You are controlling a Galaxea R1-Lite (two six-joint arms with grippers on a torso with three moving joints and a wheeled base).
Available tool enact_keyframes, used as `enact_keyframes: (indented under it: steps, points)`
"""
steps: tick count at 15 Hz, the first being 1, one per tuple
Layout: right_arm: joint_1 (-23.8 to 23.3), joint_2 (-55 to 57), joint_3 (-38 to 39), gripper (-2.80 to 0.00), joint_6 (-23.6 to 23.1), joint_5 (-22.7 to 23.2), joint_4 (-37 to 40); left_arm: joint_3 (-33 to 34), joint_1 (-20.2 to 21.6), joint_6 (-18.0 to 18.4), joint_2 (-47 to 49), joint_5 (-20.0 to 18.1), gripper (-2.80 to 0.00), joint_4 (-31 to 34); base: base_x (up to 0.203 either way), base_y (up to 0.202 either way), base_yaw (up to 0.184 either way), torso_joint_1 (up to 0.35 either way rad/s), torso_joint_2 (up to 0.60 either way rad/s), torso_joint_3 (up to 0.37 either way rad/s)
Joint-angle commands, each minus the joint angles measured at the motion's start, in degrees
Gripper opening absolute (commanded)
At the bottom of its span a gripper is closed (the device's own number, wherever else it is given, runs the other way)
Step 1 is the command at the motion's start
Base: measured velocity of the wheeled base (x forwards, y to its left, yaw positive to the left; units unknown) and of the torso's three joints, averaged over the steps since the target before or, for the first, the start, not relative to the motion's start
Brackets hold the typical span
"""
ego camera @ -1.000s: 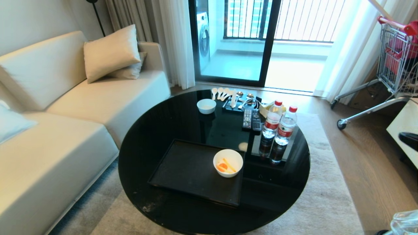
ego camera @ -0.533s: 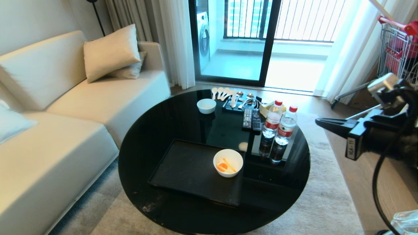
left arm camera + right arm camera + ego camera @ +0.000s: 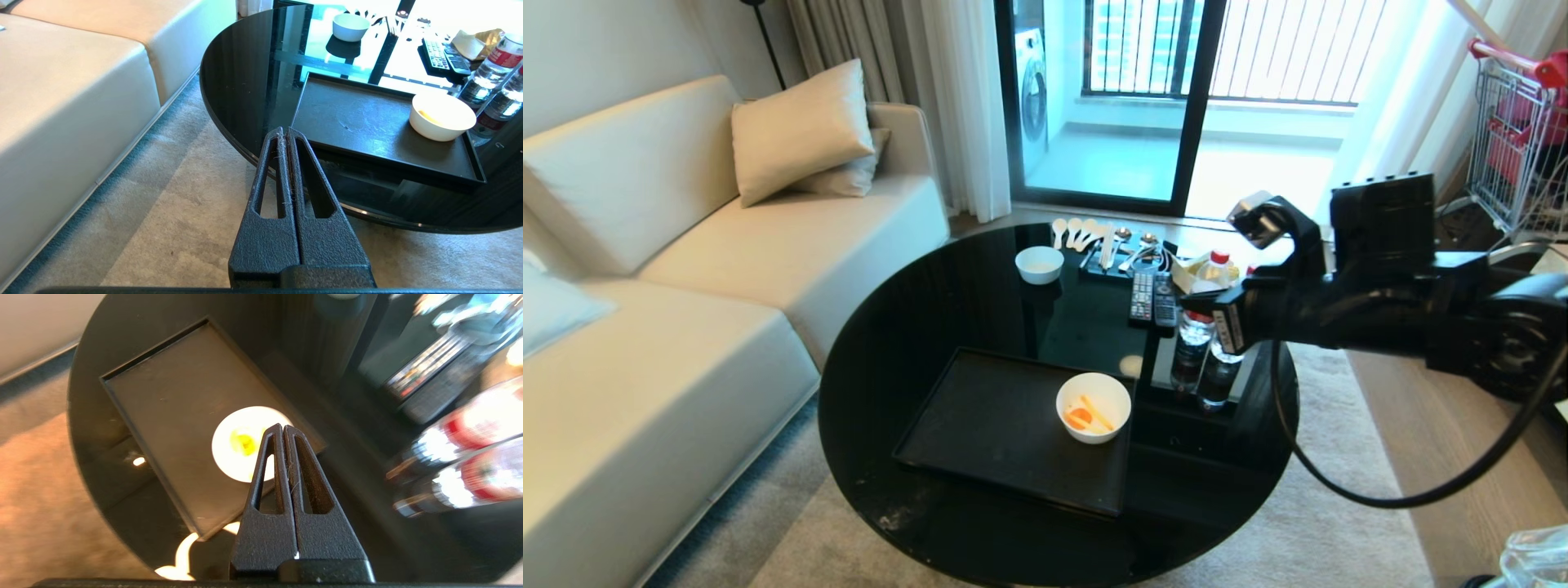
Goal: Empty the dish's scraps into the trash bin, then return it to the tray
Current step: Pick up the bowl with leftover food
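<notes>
Since the earlier frames the right arm has swung in from the right edge of the head view and now reaches across the far right part of the surface (image 3: 915,327), in front of the two water bottles (image 3: 1196,359). In that view its dark fingers show, pointing left. The right wrist view shows the right gripper (image 3: 282,428) with its two fingers pressed together, empty, hanging above the dish (image 3: 241,443).

Nearest the robot, the left gripper (image 3: 284,131) is also pressed together and empty, low beside the near edge of the round black surface, over the carpet.

The tray (image 3: 980,425), matte black with a low rim, lies on the near half of the surface, its long axis running roughly left to right and slightly skewed. The dish (image 3: 1093,407), a glossy white deep bowl, sits upright in the tray's far right corner, its mouth facing up. In it lie the scraps (image 3: 1086,416): orange carrot slices and thin pale-yellow sticks, the sticks lying diagonally. The left wrist view shows the bowl's outer wall side-on, with only a yellow-orange sliver inside.

Beyond the tray lie two remote controls (image 3: 1152,298), then a smaller white bowl (image 3: 1039,265) and a row of spoons (image 3: 1086,234). At the lower right corner of the head view shows a clear plastic bag (image 3: 1535,559).
</notes>
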Motion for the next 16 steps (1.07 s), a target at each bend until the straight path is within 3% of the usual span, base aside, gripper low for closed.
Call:
enact_keyframes:
  steps: [1, 4, 7, 9, 16]
  points:
    - [3.87, 7.22, -7.54, -2.80, 9.23, -2.79, 6.71, 0.00, 0.00, -0.08, -0.02, 0.05, -2.80, -0.05, 0.000, 0.000, 0.000, 0.000, 0.00, 0.000]
    - [7.60, 14.60, -15.80, -2.80, 23.94, -12.26, 14.96, 0.00, 0.00, -0.08, -0.02, 0.05, -2.80, -0.05, 0.000, 0.000, 0.000, 0.000, 0.00, 0.000]
    - [9.37, 19.70, -21.40, -2.80, 33.52, -18.66, 24.90, 0.00, 0.00, -0.01, -0.02, 0.05, -2.80, -0.05, 0.000, 0.000, 0.000, 0.000, 0.00, 0.000]
    - [9.95, 22.40, -24.26, -2.80, 37.40, -21.58, 29.87, 0.00, 0.00, -0.08, -0.02, 0.05, -2.80, -0.05, 0.000, 0.000, 0.000, 0.000, 0.00, 0.000]
    - [10.88, 28.82, -35.39, -2.80, 45.98, -21.91, 43.15, 0.00, 0.00, -0.08, -0.02, 0.05, -2.80, -0.05, 0.000, 0.000, 0.000, 0.000, 0.00, 0.000]
